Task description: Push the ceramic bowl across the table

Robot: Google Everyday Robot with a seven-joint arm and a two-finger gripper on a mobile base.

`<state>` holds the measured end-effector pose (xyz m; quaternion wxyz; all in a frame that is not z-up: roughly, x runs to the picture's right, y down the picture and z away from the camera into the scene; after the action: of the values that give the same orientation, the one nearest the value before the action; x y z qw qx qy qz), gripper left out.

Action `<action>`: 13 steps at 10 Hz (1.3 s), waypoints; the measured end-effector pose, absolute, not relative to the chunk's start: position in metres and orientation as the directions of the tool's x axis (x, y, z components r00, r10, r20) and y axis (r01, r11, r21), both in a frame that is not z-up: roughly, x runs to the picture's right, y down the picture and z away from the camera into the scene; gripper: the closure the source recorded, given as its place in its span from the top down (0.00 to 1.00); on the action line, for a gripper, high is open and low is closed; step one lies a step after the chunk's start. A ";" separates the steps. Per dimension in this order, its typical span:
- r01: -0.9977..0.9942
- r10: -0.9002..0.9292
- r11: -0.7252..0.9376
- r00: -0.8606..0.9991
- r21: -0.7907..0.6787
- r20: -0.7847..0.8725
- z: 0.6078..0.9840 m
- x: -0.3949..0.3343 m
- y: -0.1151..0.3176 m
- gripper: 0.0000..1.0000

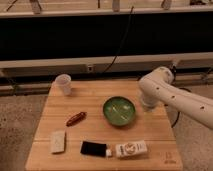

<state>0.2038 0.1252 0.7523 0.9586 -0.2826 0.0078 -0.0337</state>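
The ceramic bowl (pixel 120 110), dark green with a lighter green inside, sits right of the middle of the bamboo-wood table (pixel 95 95). My white arm reaches in from the right, and its gripper (pixel 148 104) hangs well above the table just right of the bowl, at the table's right edge. The arm's bulky end hides the gripper's tip.
A translucent white cup (pixel 63 83) stands at the back left. A reddish-brown oblong item (pixel 76 118) lies left of the bowl. Along the front lie a pale block (pixel 58 141), a flat black item (pixel 94 148) and a white bottle (pixel 131 148) on its side.
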 end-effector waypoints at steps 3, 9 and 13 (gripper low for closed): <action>0.066 -0.073 0.838 0.997 -0.542 0.009 0.765 0.198 0.131 0.17; 0.127 -0.118 0.817 0.992 -0.562 0.053 0.808 0.201 0.139 0.01; 0.171 -0.152 0.807 0.985 -0.565 0.082 0.814 0.194 0.138 0.01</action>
<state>0.1943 0.1380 0.8138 0.9503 -0.2990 -0.0163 -0.0849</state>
